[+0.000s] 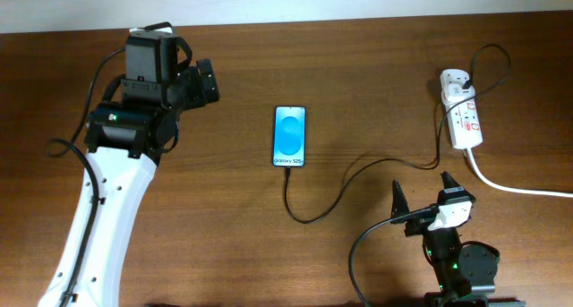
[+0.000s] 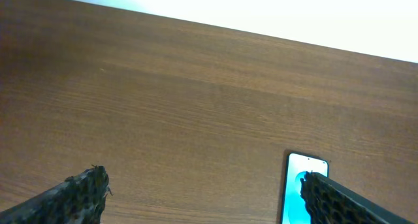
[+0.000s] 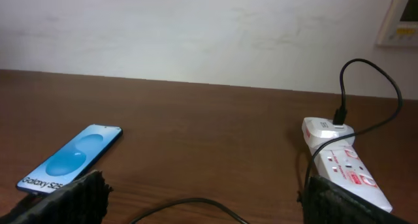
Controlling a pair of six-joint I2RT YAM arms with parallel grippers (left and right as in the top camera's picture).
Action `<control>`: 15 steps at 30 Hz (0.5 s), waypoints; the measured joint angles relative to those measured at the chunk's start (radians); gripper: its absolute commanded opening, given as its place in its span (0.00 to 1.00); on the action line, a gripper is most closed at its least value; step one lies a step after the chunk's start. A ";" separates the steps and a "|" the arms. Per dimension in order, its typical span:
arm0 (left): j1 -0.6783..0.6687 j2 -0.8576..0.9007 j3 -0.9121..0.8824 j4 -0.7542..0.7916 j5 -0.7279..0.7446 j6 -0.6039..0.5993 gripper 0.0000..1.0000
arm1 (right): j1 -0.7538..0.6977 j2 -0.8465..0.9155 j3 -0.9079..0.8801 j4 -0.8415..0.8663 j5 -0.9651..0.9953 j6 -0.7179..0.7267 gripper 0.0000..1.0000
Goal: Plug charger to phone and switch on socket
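By the worktop's far right corner: the socket (image 1: 463, 119).
Both open, empty: left claw (image 1: 213, 81), right claw (image 1: 421, 189), which might snag the charger (image 1: 358, 177) and drag the phone (image 1: 289, 136).

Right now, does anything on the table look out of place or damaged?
Nothing stands out. The phone lies flat with its screen lit, and the charger trails in a loose curve from near its lower end to the socket. Nothing is spilled or damaged.
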 measured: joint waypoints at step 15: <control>0.000 0.000 0.000 0.000 0.000 0.000 0.99 | 0.000 0.000 0.000 -0.005 0.038 0.007 0.98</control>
